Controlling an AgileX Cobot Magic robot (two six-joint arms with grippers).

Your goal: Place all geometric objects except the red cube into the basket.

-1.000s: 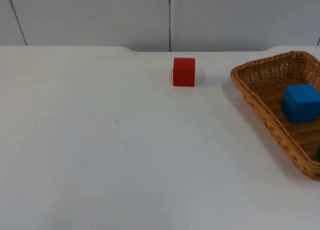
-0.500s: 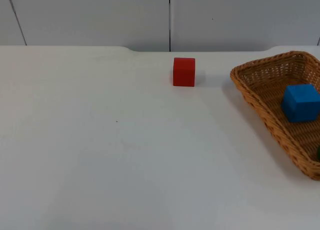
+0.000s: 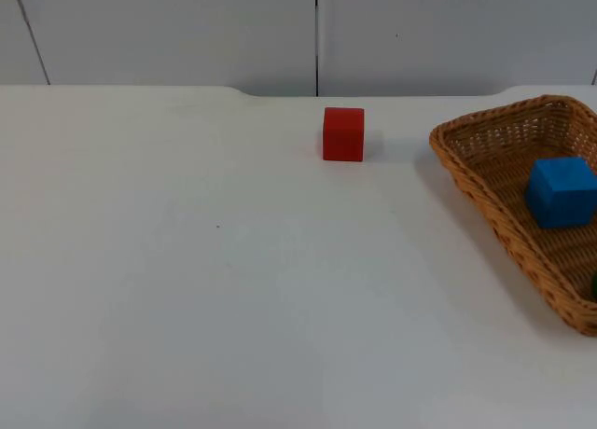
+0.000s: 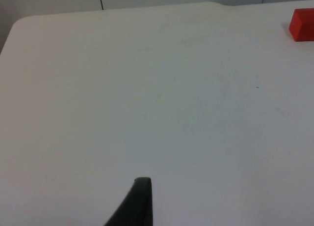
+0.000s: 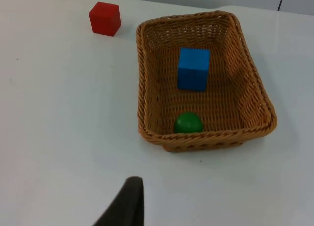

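Wicker basket [image 5: 206, 83] sits ahead of your right tool [image 5: 128, 201], just a short reach forward, and you can see the job looks close to finished. Inside it, the blue cube [image 5: 193, 69] rests near the middle of the floor, and the green ball [image 5: 188, 123] lies against the wall nearest the right tool. Both are well down inside the rim.

Your red cube [image 3: 343, 134] stands alone on the table [image 3: 187, 280], beyond the basket's far corner as the right tool looks at it, apart from the rim and not touching it. From your left tool [image 4: 140, 201] it is far off, ahead and to the side, with bare table in between. That cube is the one to leave out, so it is where it should be.

Of each tool you get one dark fingertip, so you cannot tell how wide either stands; nothing shows in their grip. Both arms hang back over the table and wait.

My read: every shape that belongs in the basket is in it, and no other geometric object shows on the table. Nothing appears left for you to carry.
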